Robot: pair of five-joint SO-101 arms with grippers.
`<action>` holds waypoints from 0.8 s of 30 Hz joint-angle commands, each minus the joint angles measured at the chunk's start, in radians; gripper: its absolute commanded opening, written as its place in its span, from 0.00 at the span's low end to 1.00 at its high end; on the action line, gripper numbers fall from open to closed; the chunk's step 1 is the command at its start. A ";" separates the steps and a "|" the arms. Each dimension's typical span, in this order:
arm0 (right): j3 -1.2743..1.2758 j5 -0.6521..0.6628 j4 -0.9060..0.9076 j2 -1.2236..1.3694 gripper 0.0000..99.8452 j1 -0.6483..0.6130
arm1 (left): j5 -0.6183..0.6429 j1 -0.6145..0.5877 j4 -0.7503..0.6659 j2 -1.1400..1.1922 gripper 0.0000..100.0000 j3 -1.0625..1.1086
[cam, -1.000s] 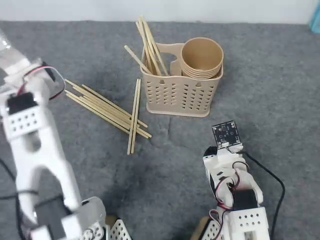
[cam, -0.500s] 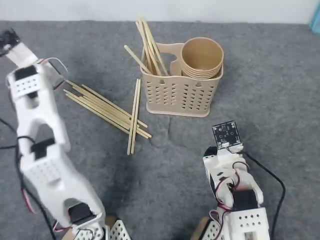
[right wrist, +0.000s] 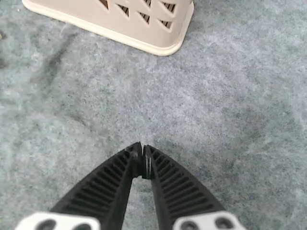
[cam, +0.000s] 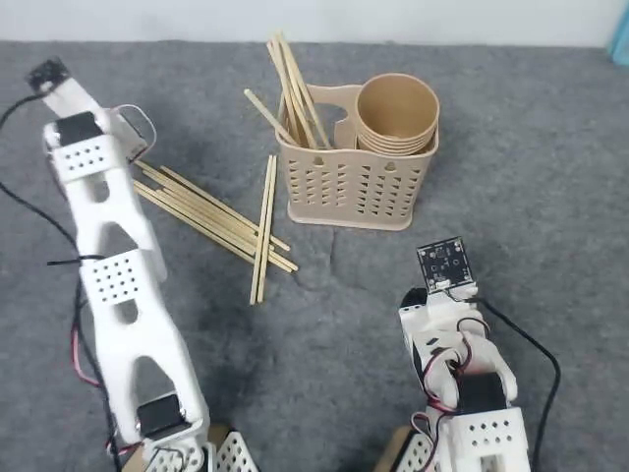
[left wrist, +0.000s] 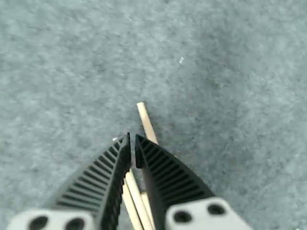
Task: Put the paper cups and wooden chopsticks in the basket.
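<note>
The left gripper (left wrist: 132, 142) has swung over the loose chopsticks' (cam: 211, 214) far-left ends, closed and empty; it probably must open next to grasp 1.

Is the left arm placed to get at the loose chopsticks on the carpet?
Probably yes: the left gripper hangs right over the ends of the loose chopsticks, with nothing between, though its jaws stand shut.
</note>
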 commanded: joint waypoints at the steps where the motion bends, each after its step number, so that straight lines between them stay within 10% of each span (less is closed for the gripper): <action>1: 0.020 -0.003 -0.001 -0.010 0.01 0.007 | 0.015 0.025 0.044 0.074 0.01 -0.208; 15: 0.020 -0.002 0.001 -0.010 0.01 0.007 | 0.072 0.009 -0.028 0.143 0.36 -0.165; 24: 0.020 -0.002 -0.001 -0.010 0.01 0.007 | 0.072 0.008 -0.021 0.143 0.17 -0.107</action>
